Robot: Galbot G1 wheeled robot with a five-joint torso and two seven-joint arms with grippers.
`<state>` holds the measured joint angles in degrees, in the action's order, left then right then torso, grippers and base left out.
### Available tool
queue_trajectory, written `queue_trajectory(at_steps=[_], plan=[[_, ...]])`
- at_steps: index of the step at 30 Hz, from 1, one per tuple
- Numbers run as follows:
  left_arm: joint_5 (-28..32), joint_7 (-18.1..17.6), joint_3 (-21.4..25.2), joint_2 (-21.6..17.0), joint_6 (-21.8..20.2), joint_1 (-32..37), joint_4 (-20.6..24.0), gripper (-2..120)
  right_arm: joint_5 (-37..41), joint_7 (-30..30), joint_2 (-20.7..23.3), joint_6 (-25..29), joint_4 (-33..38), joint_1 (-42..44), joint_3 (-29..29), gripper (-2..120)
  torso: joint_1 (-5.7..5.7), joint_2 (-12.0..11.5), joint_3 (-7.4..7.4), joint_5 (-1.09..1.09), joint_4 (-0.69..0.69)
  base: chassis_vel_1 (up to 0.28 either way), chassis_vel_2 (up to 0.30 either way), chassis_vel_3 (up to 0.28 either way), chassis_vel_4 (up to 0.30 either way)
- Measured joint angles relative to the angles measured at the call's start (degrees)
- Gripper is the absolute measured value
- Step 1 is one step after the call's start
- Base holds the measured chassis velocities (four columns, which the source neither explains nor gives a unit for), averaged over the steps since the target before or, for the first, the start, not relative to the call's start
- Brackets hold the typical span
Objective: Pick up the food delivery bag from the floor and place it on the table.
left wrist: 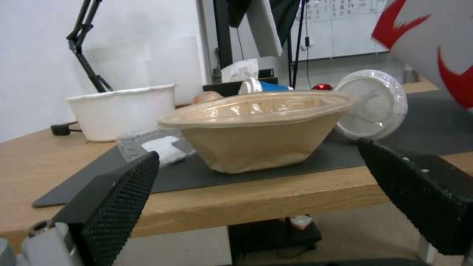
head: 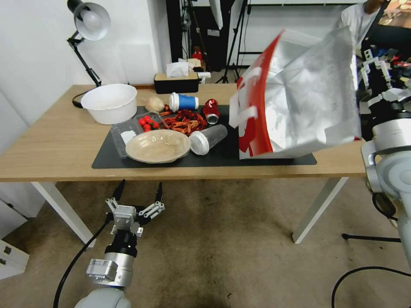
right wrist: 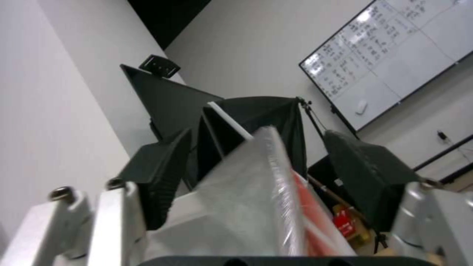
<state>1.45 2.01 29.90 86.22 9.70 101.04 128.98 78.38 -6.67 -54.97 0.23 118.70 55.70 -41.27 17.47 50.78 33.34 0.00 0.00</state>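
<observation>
The food delivery bag (head: 308, 94) rests tilted on the right part of the table (head: 51, 145), its base on the dark mat (head: 222, 156). Its red side panel faces left and its foil lining faces me. My right gripper (head: 373, 70) is at the bag's upper right rim. In the right wrist view the right gripper (right wrist: 261, 140) is open, with the bag's foil edge (right wrist: 246, 192) between the spread fingers (right wrist: 157, 177). My left gripper (head: 137, 192) hangs open and unloaded over the floor (head: 222, 239), below the table's front edge. In the left wrist view the left gripper (left wrist: 257, 151) faces that edge.
Left of the bag, the mat holds a lidded brown bowl (head: 157, 146), a plastic cup on its side (head: 207, 139), a red can (head: 211, 111), a blue cup (head: 183, 102), crayfish (head: 185, 121) and a tomato tray (head: 135, 128). A white tub (head: 110, 102), tissue box (head: 176, 81) and lamp (head: 87, 23) stand behind.
</observation>
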Motion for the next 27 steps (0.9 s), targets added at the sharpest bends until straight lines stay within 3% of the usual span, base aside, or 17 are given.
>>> queue_trajectory(at_steps=[6,18,27], plan=[[0.6,0.2,-0.1,0.0,0.6,0.0,-0.2,100,-1.4,3.0,-0.8,0.0,1.0,1.4,-0.3,98,0.0,0.0,0.0,0.0,0.0,0.0,0.0,0.0,0.0],[1.0,1.2,-0.1,0.0,3.0,-0.3,-1.0,100,-3.9,5.9,-2.2,-0.3,3.3,4.6,-1.0,100,0.0,0.0,0.0,0.0,0.0,0.0,0.0,0.0,0.0],[1.6,1.1,0.1,-0.2,3.2,-0.4,-1.0,100,-14.4,15.0,-4.9,2.8,5.6,12.5,-2.9,100,0.0,0.0,0.0,-0.01,0.0,0.0,0.0,0.0,0.0]])
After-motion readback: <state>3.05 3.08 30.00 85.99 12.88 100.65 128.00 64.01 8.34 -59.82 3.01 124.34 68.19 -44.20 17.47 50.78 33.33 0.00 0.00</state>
